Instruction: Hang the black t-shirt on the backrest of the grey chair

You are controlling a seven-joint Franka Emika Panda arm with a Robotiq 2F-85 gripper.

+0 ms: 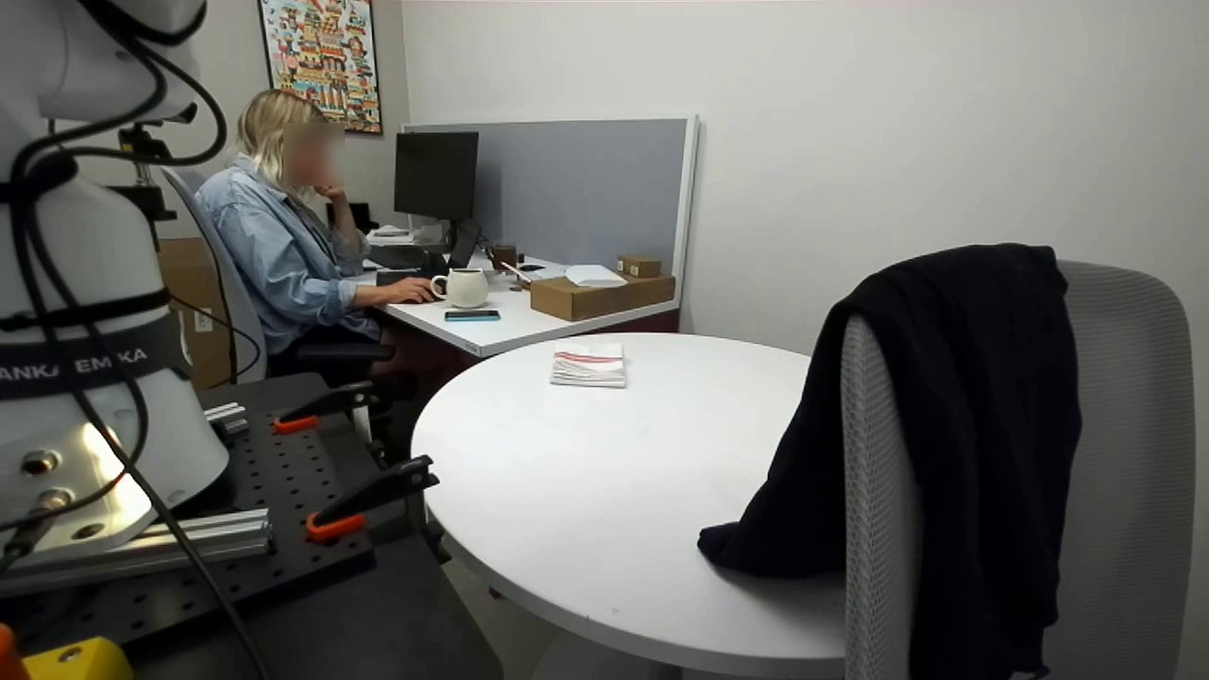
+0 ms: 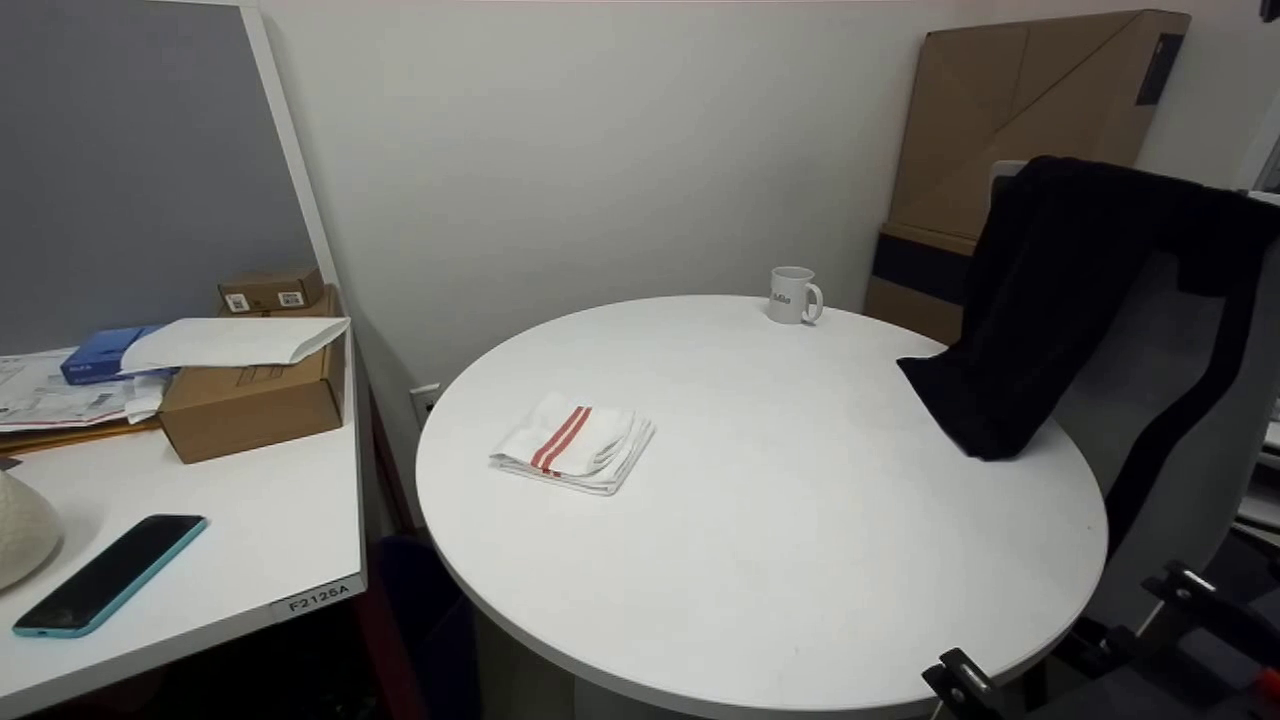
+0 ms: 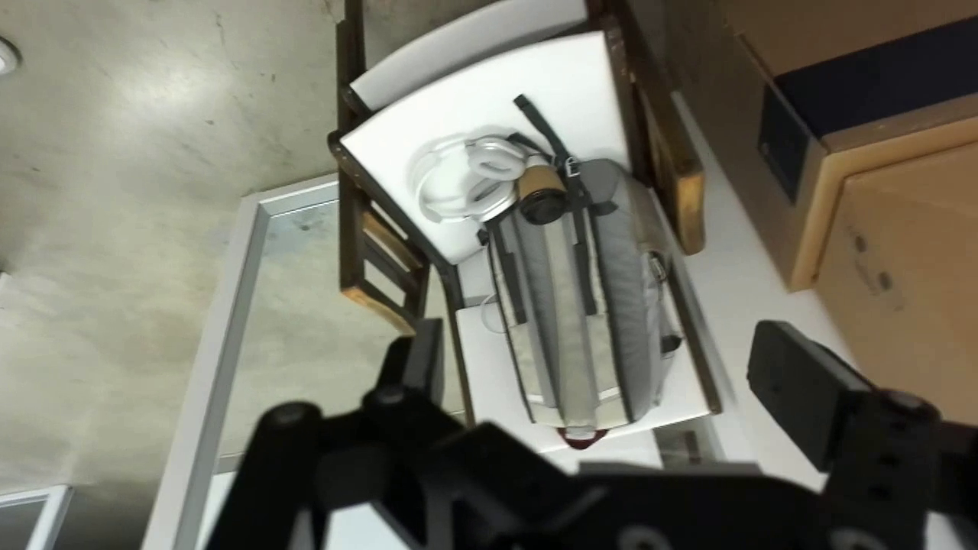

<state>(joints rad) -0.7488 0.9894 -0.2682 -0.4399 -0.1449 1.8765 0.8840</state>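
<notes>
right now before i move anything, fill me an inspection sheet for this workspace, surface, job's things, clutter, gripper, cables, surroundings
Surface: round white table, partly covered from sight by the shirt in both exterior views.
Job's things: black t-shirt draped over the backrest of the grey chair; one end appears to rest on the tabletop.
Clutter: folded white cloth with red stripes and a white mug, both on the tabletop.
Grippers: one gripper, open, nothing held.
Cables: black cables bundled along the arm.
Surroundings: seated person at the desk; cardboard boxes beyond the grey chair; backpack on a wooden chair.
</notes>
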